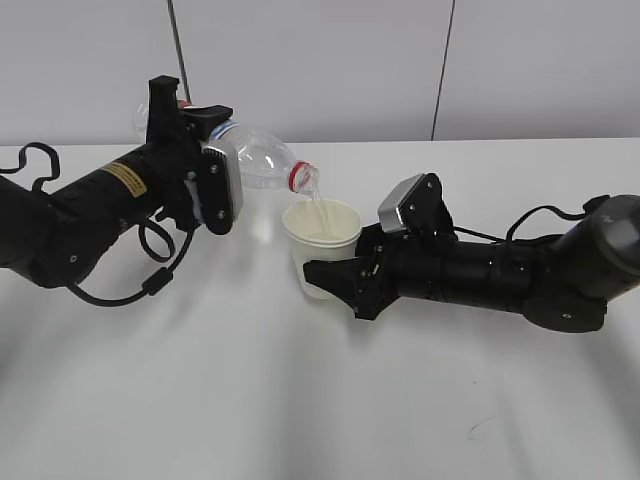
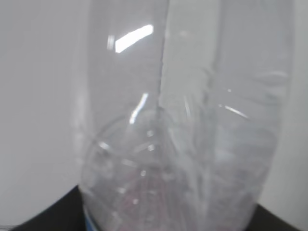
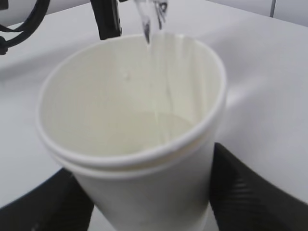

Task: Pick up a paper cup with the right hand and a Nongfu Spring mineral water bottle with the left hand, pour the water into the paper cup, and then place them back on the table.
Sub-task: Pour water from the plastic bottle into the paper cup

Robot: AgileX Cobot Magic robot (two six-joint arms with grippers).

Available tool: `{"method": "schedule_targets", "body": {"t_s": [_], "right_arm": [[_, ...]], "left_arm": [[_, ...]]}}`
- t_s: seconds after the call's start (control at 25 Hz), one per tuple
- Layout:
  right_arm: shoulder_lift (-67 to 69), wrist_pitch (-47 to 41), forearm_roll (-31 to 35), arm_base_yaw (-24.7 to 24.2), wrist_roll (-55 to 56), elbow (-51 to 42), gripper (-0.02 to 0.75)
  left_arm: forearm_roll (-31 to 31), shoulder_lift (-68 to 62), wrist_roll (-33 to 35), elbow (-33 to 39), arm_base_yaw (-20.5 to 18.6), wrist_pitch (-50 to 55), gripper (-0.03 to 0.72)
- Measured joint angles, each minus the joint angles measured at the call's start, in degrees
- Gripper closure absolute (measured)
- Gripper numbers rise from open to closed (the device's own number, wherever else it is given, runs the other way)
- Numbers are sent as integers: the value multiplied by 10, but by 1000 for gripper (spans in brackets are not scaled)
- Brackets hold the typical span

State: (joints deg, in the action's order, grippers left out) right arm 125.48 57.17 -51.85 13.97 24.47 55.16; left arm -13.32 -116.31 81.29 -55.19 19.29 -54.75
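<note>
My bench in what looks like a robotics lab or test room: a plain white table bare but for faint dark marks, set against blank pale wall panels split by dark vertical seams, with no household furnishings around my arms.

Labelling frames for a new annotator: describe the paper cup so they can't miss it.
On the white table, look near the middle, between the two black arms. The paper cup is the small cream-white tapered cup in the right hand, directly below the mouth of the tilted clear bottle held by the left hand. It is the only open-topped container, with water streaming in.
</note>
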Motion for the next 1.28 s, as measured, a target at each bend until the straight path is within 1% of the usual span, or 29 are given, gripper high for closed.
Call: {"method": "schedule_targets", "body": {"t_s": [1.28], "right_arm": [[0, 0, 1, 0, 0, 0, 244]], "left_arm": [[1, 0, 5, 0, 0, -3, 360]]}}
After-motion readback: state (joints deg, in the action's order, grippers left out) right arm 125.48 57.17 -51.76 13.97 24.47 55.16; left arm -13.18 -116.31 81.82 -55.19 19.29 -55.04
